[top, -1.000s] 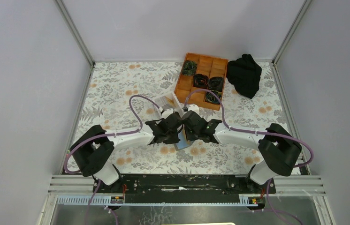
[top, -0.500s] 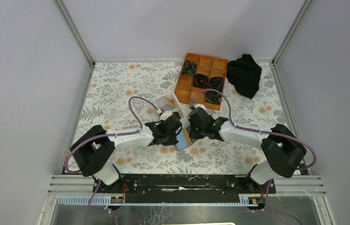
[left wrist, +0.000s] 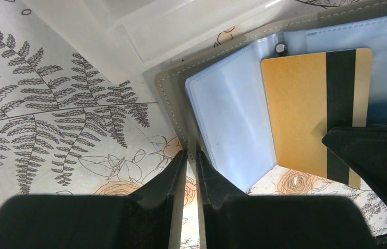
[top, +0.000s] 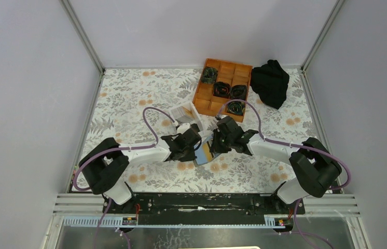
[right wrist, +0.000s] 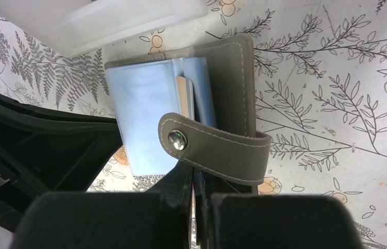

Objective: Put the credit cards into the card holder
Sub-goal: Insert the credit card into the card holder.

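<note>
The grey card holder point(left wrist: 173, 98) lies open on the floral table between both arms, its pale bluish sleeves up. My left gripper point(left wrist: 190, 154) is shut on its grey left edge. A tan-gold credit card point(left wrist: 300, 104) with a black stripe lies partly over a sleeve, and my right gripper point(right wrist: 195, 176) is shut on its near end. In the right wrist view the card's thin edge point(right wrist: 184, 98) stands among the sleeves, behind the holder's snap strap point(right wrist: 217, 148). In the top view the holder point(top: 202, 158) sits below both grippers. Other cards are in the white box behind the holder.
A white two-compartment box point(top: 183, 113) stands just behind the holder, close to my left gripper. An orange gridded tray point(top: 222, 88) with dark coiled items is at the back. A black cloth point(top: 270, 82) lies at the back right.
My right gripper has pulled away to the right of the left gripper, and the tan-gold card now shows between them. The left gripper has stayed on the holder.
</note>
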{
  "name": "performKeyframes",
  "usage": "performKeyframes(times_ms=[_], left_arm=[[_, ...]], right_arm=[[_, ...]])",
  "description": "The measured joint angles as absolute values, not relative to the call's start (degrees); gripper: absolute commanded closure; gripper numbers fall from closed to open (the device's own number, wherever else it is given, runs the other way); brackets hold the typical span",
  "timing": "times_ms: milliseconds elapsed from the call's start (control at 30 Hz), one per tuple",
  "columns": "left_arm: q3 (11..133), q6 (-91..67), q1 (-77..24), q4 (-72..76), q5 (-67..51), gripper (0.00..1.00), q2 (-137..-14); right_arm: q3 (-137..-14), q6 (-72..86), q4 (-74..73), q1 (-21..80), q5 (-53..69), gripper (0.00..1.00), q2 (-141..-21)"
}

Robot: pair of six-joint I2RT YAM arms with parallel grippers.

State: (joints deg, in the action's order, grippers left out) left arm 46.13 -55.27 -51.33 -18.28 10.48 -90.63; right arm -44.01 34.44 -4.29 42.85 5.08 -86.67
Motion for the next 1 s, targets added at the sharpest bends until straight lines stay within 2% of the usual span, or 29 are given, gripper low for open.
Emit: performKeyframes(times_ms=[433,1000], left_arm=[[46.68,-54.50,-51.31,-18.46,10.35,0.82,-91.35],[48.42,-54.08,-51.20,-20.36,10.07,0.82,-92.82]], right_arm=[[-40.07,35.97,2.00,39.18,11.57,1.00,-86.61],[-39.22,36.80,7.27,38.09,13.21,1.00,-90.21]])
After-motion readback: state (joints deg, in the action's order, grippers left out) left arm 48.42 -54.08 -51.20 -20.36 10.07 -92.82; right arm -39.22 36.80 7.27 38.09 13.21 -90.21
